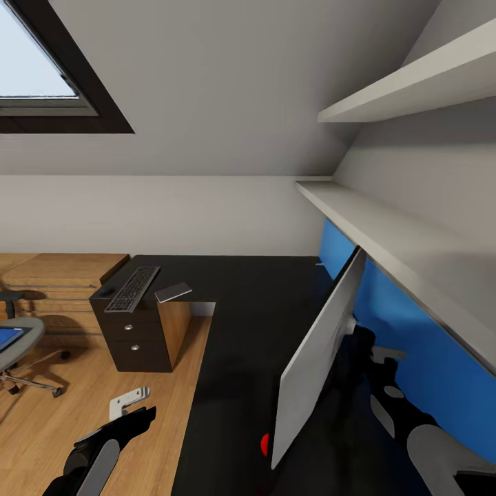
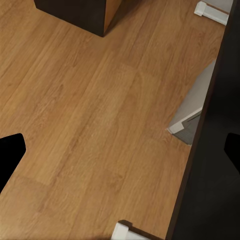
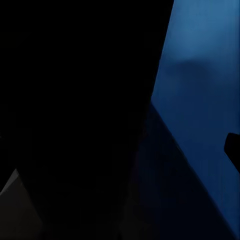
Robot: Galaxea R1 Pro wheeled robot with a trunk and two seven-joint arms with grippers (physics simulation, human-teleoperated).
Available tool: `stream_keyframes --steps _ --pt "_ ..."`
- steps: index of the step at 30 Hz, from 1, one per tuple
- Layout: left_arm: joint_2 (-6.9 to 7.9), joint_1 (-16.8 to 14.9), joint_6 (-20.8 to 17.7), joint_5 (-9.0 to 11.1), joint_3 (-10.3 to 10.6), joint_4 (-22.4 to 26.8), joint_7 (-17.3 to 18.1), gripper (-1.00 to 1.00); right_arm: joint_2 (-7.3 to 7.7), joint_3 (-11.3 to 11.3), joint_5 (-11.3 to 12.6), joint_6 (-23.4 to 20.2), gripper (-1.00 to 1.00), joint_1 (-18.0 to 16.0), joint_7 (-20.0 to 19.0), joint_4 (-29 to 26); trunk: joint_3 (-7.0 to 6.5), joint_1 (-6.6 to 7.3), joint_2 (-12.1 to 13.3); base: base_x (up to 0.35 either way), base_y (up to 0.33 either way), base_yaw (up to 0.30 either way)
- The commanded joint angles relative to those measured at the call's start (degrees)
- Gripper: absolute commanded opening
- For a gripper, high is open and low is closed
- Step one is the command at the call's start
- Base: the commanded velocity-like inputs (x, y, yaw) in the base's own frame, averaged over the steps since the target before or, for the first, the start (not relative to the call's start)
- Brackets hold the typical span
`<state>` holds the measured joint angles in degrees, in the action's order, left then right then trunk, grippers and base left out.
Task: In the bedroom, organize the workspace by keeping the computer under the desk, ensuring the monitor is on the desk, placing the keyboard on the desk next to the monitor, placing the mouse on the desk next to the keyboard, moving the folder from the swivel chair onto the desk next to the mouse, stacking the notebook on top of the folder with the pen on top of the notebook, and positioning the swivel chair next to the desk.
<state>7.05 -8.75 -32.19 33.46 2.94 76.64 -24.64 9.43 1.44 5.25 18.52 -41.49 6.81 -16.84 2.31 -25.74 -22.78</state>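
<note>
Plainly, the left gripper (image 2: 121, 152) hangs with its two black fingertips (image 2: 10, 155) spread wide and nothing between them; below them is bare wood floor (image 2: 85, 115), and just off one tip runs the black edge of the desk (image 2: 210, 190), with a light grey box, likely the computer (image 2: 192, 115), tucked under it. The right gripper (image 3: 232, 150) shows one dark tip against the blue wall panel (image 3: 200, 75), so I cannot tell whether it is spread or closed. In the head view the right arm (image 1: 393, 399) reaches behind the monitor (image 1: 313, 362), which stands on the desk with its long axis running away from the robot. The right arm is much the nearer one, so any turning of the screen would probably fall to it. Farther out from the left fingers, on the desk's far wing, lie the keyboard (image 1: 132, 288) and beside it the grey notebook (image 1: 172, 291); well off to their left stands the swivel chair (image 1: 21, 344), with the blue folder (image 1: 8, 337) on its seat.
</note>
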Motion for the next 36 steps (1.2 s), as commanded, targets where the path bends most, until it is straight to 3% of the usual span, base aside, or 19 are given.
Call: stream_keyframes --steps 1,36 --pt "0.07 0.0 -0.1 0.6 0.1 0.1 -0.6 1.00 0.24 0.2 0.6 0.3 1.00 -0.1 0.0 0.1 0.13 -0.04 -0.1 0.000 0.000 0.000" --pt "0.07 0.0 -0.1 0.5 0.1 0.1 -0.5 1.00 0.17 0.1 0.6 0.3 1.00 -0.1 -0.4 0.1 0.13 -0.04 -0.1 -0.044 0.000 0.000"
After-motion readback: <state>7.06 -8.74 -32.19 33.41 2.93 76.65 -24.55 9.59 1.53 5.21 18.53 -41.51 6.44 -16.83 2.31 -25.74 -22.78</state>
